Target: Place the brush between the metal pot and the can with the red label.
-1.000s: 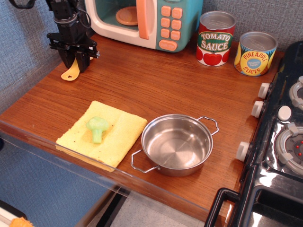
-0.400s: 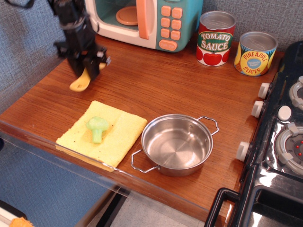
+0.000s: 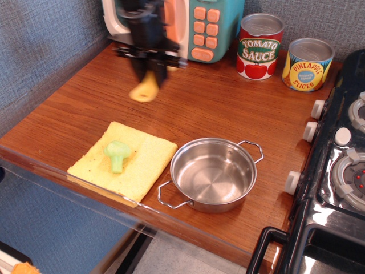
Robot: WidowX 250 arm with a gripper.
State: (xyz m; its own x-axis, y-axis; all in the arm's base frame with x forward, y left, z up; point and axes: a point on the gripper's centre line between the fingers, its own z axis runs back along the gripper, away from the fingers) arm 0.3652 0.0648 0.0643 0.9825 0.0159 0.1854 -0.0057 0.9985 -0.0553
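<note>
My gripper point(image 3: 149, 73) is shut on the brush point(image 3: 144, 89), whose yellow-orange handle hangs below the fingers, blurred by motion; its bristles are hidden. It is held above the wooden counter, in front of the toy microwave, left of the can with the red label point(image 3: 259, 47). The metal pot point(image 3: 212, 174) sits empty near the counter's front edge, to the lower right of the gripper.
A toy microwave point(image 3: 202, 25) stands at the back. A pineapple slices can point(image 3: 308, 64) is right of the tomato can. A green broccoli toy point(image 3: 116, 154) lies on a yellow cloth point(image 3: 145, 162) at the front left. A black stove point(image 3: 342, 171) borders the right.
My gripper has carried the brush from the counter's far left to the right, now in front of the microwave. The other things have not moved.
</note>
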